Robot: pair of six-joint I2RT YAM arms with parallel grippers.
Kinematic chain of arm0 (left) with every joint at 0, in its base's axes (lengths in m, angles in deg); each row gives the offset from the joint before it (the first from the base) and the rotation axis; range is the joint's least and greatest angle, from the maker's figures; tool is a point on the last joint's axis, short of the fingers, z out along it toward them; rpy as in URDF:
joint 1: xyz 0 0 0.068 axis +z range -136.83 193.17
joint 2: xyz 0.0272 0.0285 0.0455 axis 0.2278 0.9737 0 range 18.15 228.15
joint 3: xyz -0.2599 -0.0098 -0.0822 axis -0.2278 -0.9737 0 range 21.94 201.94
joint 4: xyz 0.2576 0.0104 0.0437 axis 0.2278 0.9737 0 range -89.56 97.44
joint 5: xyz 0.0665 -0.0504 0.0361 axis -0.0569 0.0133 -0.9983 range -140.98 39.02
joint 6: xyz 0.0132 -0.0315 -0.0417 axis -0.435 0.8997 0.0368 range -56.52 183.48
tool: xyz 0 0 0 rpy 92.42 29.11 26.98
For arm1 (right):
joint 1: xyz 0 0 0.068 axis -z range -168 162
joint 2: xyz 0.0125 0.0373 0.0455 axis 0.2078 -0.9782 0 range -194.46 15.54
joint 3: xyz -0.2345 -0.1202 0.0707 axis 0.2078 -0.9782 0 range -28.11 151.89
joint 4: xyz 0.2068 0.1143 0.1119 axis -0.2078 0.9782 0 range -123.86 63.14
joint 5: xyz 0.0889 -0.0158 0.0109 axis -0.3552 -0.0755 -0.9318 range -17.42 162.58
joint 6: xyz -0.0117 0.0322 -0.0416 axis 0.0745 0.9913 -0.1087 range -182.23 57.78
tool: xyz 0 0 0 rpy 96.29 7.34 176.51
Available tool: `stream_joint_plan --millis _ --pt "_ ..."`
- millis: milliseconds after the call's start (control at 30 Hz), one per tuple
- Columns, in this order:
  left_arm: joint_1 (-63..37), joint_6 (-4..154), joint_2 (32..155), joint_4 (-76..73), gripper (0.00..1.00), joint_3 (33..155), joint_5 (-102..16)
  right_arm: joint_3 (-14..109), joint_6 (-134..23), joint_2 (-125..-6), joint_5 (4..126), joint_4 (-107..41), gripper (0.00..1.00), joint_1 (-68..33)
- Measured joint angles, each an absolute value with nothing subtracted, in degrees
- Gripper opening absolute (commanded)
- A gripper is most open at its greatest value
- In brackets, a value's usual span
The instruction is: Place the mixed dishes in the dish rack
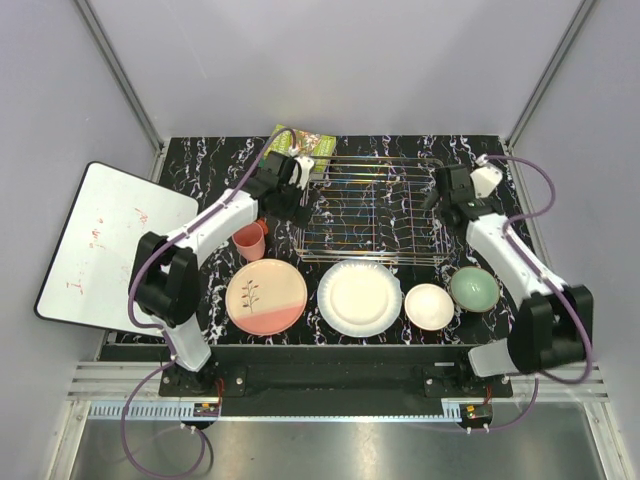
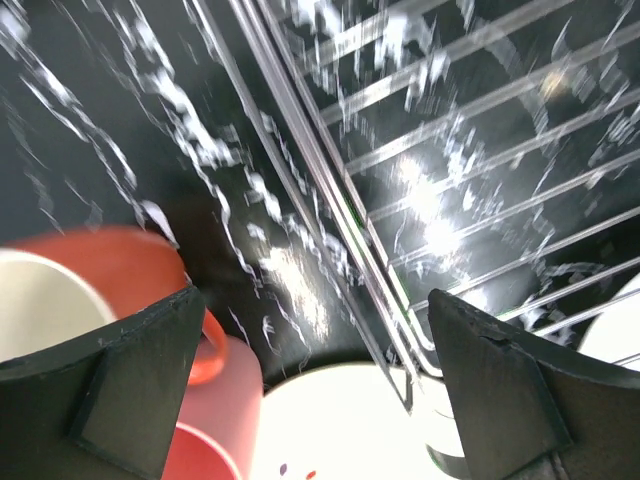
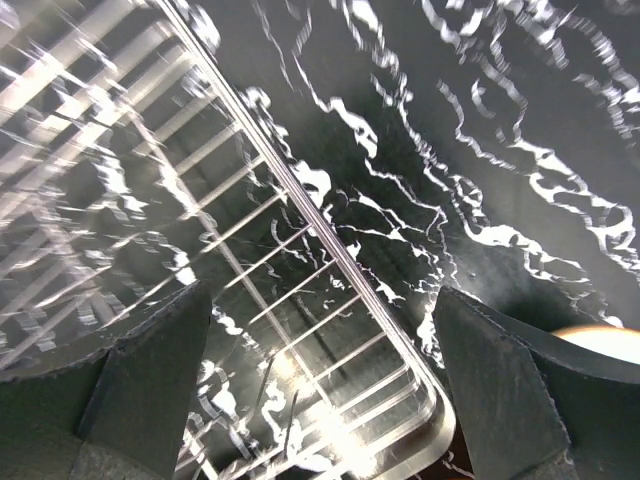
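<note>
Progress: nothing is loaded yet, by my reading. I see no dish in the dish rack (image 1: pixel 375 210), so all of them are left to move.
Room: pale grey walls, with metal frame posts running up the corners.
Surface: the surface (image 1: pixel 200 160) is black with white marbling. A white board (image 1: pixel 110 245) with red scribbles lies by its left edge, and a green book (image 1: pixel 305 142) sits at the rack's far left corner.
Rack: silver wire, mid-surface, set towards the far side.
Plates: the large white plate (image 1: pixel 359 298) is just in front of the rack, with the pink-and-cream plate (image 1: pixel 266 296) to its left.
Bowls: the pale green bowl (image 1: pixel 474 288) is at front right, and the small cream bowl (image 1: pixel 429 306) is just beside it.
Cups: the salmon cups (image 2: pixel 110 265) stand close together near the rack's front left corner.
Pincers: the left pincer (image 2: pixel 315 370) is spread wide and empty over the rack's left rim. The right pincer (image 3: pixel 320 390) is spread wide and empty over the right rim.
</note>
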State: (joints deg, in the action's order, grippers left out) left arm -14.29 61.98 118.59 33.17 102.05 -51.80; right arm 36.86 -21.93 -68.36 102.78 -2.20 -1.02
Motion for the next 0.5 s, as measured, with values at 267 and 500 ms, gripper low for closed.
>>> stream_joint_plan --millis 267,500 --pt "-14.29 62.00 118.31 33.65 0.99 108.26 -51.78 32.27 -18.61 -47.13 107.54 2.98 0.99 -1.22" --pt "-14.29 61.72 118.31 34.96 0.99 109.88 -51.86 25.52 -8.14 -42.06 107.37 18.63 0.99 -1.22"
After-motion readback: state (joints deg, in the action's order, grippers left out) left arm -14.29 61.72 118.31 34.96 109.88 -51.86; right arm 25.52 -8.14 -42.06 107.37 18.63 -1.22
